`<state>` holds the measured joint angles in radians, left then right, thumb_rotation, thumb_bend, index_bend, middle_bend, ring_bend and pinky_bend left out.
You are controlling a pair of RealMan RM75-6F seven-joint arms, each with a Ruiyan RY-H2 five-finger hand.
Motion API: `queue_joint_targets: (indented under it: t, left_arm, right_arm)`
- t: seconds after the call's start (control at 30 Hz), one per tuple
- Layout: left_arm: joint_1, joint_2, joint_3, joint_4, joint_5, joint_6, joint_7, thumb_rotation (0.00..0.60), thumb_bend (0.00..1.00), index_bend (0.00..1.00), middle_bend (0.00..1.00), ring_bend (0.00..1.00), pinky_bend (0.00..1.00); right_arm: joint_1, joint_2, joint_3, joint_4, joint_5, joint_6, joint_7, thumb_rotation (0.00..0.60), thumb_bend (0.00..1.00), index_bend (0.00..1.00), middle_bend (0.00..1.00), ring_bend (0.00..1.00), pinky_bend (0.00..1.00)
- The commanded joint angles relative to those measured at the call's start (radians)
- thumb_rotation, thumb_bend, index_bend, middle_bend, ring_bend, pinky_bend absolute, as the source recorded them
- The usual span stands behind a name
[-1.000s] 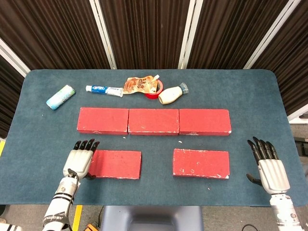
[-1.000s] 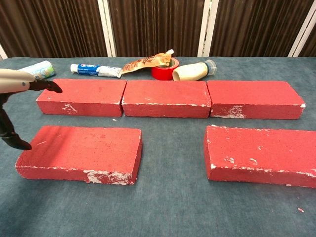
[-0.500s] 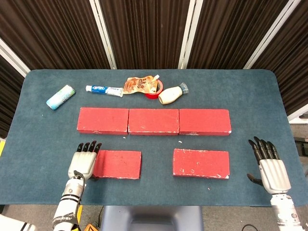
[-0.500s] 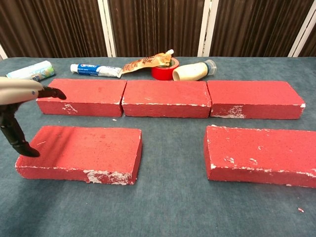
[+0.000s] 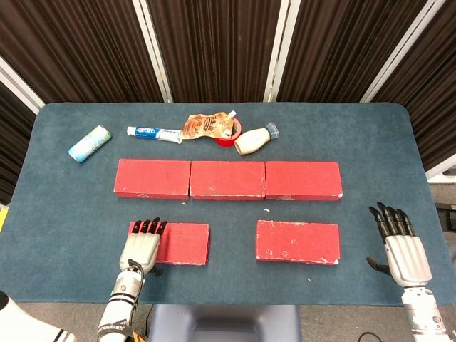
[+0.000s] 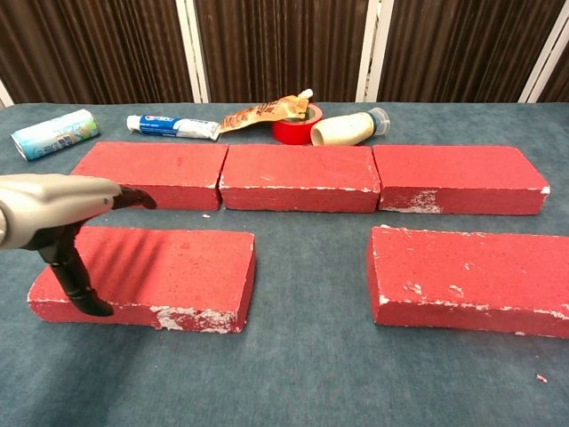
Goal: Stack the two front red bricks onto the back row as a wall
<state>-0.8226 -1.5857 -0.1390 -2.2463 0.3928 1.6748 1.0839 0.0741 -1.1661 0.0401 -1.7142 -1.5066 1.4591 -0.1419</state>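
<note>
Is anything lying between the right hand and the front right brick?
No. In the head view only bare blue table cloth separates the right hand from the front right brick.

left robot hand (image 6: 62, 213), over front-left brick (image 6: 169, 276)

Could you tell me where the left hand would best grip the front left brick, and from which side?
Probably from above, across the short width of the front left brick, fingers over the far long edge and thumb on the near face. It lies flat, so only its sides offer grip. The left hand is already over its left end; nearer the middle would balance better.
</note>
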Motion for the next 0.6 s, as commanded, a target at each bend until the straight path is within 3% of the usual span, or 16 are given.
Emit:
queue_joint_targets:
  t: [0.03, 0.6]
  left_arm:
    - [-0.002, -0.022, 0.001, 0.015, 0.01, -0.001, -0.005, 0.6, 0.0, 0.0, 0.0, 0.0, 0.0]
    - [-0.007, -0.07, -0.022, 0.101, 0.0, -0.054, -0.016, 0.6, 0.0, 0.0, 0.0, 0.0, 0.0]
  right_arm:
    - [0.0, 0.0, 0.0, 0.0, 0.001, -0.001, 0.0, 0.6, 0.0, 0.1, 0.11, 0.0, 0.0]
    - [0.003, -0.004, -0.003, 0.001, 0.005, -0.01, -0.007, 0.6, 0.0, 0.1, 0.11, 0.0, 0.0]
